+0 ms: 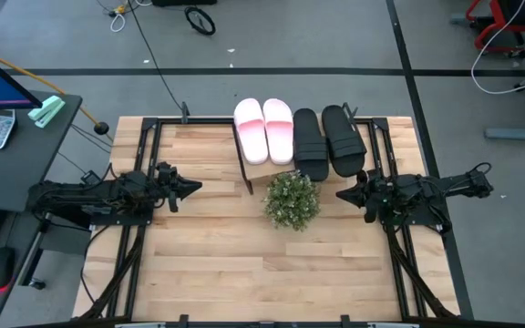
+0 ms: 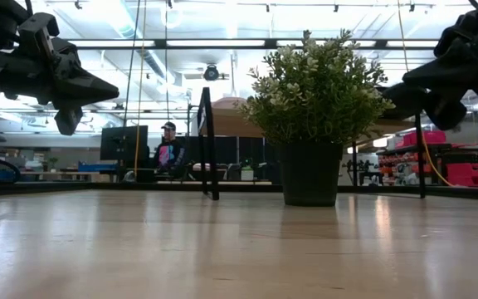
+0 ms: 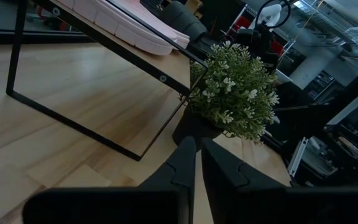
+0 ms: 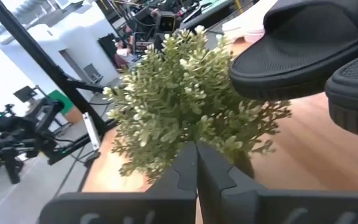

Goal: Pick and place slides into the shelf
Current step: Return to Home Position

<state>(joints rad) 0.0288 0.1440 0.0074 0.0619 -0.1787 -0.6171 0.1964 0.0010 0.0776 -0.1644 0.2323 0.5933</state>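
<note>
My left gripper (image 1: 194,187) left of plant (image 1: 292,200), right gripper (image 1: 340,194) right of it; my jaws closed, holding nothing. Slides (image 1: 278,129) on shelf (image 1: 264,172) behind plant. Light wood table (image 1: 244,264); person (image 2: 169,149) sits far behind plant.

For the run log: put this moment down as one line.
slides: pink pair and black pair on shelf | left pincer: shut, empty, left of plant | right pincer: shut, empty, right of plant

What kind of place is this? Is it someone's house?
Probably a robot lab, not a house: a left arm and right arm at a wooden table, cables on the floor, and a person among computer screens.
</note>
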